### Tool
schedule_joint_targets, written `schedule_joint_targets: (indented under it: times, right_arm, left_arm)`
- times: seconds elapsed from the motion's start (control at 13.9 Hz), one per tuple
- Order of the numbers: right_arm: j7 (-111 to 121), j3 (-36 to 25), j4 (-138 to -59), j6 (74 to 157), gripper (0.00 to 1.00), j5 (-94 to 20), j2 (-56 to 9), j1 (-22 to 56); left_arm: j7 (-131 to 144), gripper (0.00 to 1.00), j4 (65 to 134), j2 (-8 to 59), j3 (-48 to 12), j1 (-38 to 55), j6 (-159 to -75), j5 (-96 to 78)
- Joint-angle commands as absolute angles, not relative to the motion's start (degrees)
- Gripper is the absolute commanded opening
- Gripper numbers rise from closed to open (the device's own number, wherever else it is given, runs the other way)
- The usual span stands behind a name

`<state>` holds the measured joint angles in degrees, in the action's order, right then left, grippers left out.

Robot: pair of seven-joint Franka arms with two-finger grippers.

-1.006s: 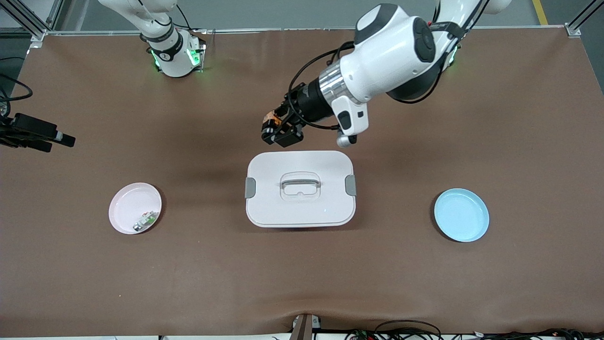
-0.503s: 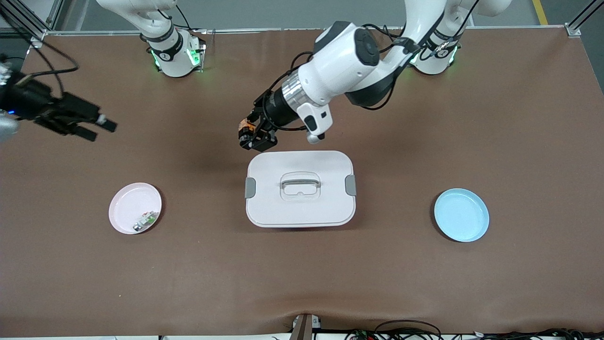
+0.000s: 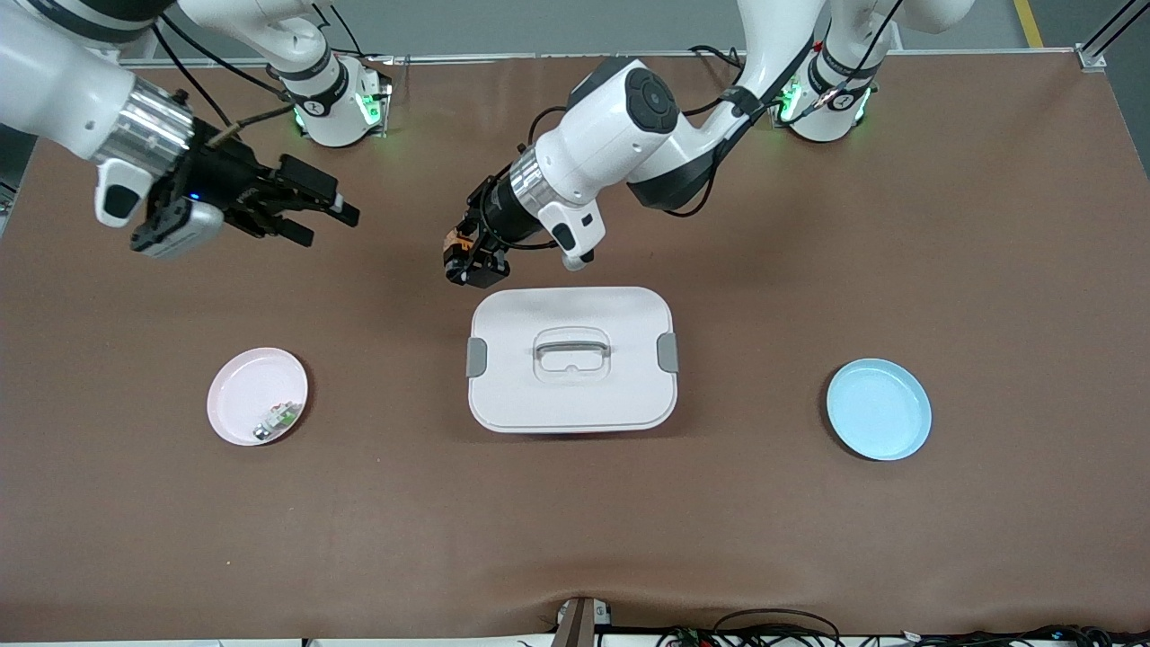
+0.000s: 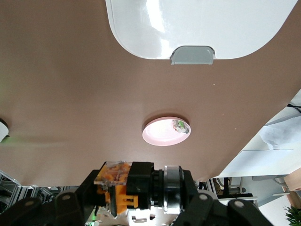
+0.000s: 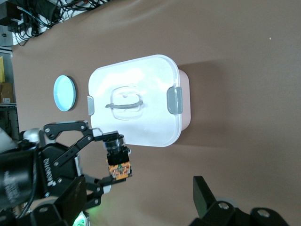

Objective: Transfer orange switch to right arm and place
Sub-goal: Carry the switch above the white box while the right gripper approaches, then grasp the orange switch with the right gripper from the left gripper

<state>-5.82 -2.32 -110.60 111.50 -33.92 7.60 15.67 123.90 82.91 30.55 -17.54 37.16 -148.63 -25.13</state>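
Brown matting covers the long table, with the two white arms based along its edge farthest from the front camera. At the middle sits a white rounded-rectangular plastic box with a closed lid, grey side latches and a moulded handle. Toward the right arm's end of the table lies a round pale pink dish holding a small green-and-white part; toward the left arm's end lies a round light blue dish. The left gripper hangs over the bare mat just beside the box's edge farthest from the front camera, its fingers clamped on the orange switch, a fairly large push-button with a black cylindrical body and orange cap; the left wrist view shows it pinched between the black fingers. The right gripper hovers over the mat toward the right arm's end, well apart from the switch, jaws spread wide and holding nothing.
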Motion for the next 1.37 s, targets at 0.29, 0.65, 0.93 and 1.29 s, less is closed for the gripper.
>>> schedule_joint_targets:
  times: [0.29,0.65,0.93,1.29]
  right_arm:
    - [-6.06,-2.90,-117.16,123.55,1.00,-40.95,4.32,22.32]
    - [-6.24,-2.90,-117.07,125.68,1.00,-41.92,2.64,24.70]
    - [-6.15,-2.90,-118.03,125.95,1.00,-43.68,2.64,25.75]
    - [-6.07,-2.90,-119.35,126.65,1.00,-43.68,2.64,27.24]
  left_arm:
    - [125.95,0.33,81.56,31.03,-16.96,37.97,-149.59,-22.68]
    - [125.95,0.33,81.56,31.11,-16.88,38.06,-149.59,-22.59]
    - [125.95,0.33,81.56,31.11,-16.88,38.06,-149.59,-22.59]
    - [125.95,0.33,81.56,31.02,-16.88,37.97,-149.59,-22.59]
